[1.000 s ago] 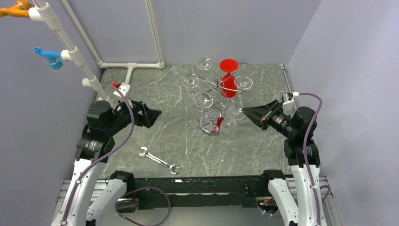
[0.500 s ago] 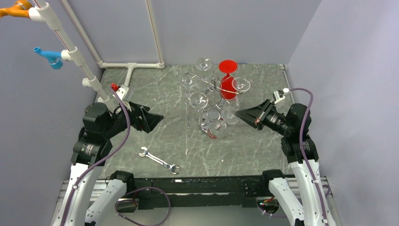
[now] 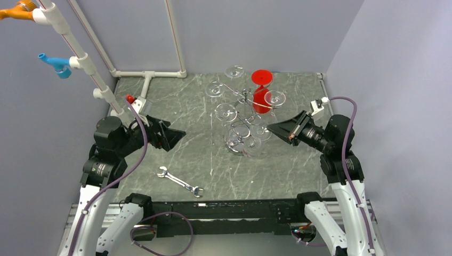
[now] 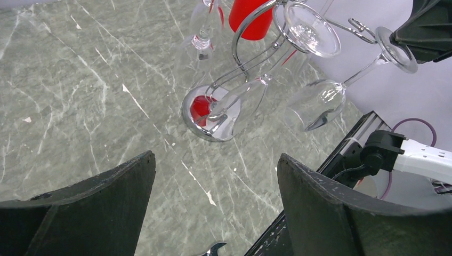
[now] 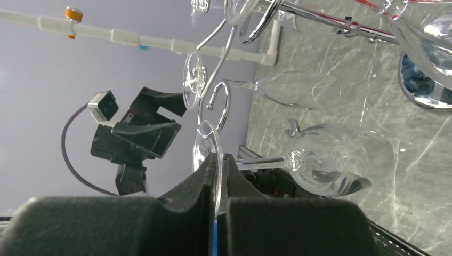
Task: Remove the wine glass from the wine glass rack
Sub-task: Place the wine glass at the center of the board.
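As seen from above, standing far-centre on the marbled table (image 3: 202, 154): the wine glass rack (image 3: 244, 98), hung with clear glasses and one red. At left, well apart, left gripper (image 3: 178, 133) spread wide, holding nothing. At right, right gripper (image 5: 219, 160) pinched together on the foot of a clear wine glass (image 5: 330, 160), just beside the rack's near-right arms. Near edge: silver wrench (image 3: 180, 182).

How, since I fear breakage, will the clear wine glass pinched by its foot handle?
Probably fragile: the wine glass looks thin-walled with a slim stem. It may pivot or slip, as the right gripper pinches only the edge of its smooth foot.
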Robot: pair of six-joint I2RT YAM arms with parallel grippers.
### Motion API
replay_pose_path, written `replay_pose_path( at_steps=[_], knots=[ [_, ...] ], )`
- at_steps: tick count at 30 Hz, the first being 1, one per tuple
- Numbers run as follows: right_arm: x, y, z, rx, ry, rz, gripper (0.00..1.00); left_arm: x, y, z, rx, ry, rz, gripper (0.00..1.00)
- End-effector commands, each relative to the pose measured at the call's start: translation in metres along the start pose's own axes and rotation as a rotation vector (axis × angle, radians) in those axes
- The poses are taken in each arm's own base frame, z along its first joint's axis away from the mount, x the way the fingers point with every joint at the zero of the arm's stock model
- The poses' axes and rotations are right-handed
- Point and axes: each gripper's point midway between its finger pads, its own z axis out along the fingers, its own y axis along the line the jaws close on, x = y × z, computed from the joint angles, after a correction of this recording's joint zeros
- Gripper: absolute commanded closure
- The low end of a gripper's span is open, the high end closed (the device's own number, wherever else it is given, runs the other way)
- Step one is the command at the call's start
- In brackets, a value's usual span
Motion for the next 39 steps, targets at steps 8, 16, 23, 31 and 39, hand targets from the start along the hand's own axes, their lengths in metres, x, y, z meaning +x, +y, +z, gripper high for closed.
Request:
replay_pose_path(
  at_steps=[8,16,23,31,39],
  knots=[
    [-0.014,0.023,-0.008,0.005,-0.067,-0.043,1.00,-0.007,-0.007,-0.002,0.023,-0.023,0.015,0.12],
    [-0.014,0.040,-0.012,-0.032,-0.050,-0.045,1.00,-0.008,-0.008,-0.001,0.031,-0.036,0.012,0.12],
    [-0.009,0.054,-0.015,-0.080,-0.020,-0.037,1.00,-0.009,-0.010,0.000,0.042,-0.039,0.004,0.12],
    [-0.012,0.065,-0.014,-0.120,-0.016,-0.017,1.00,-0.011,-0.011,0.001,0.049,-0.046,0.000,0.13],
    [-0.017,0.080,-0.014,-0.156,-0.015,-0.015,1.00,-0.013,-0.012,0.000,0.048,-0.050,0.001,0.12]
  ],
)
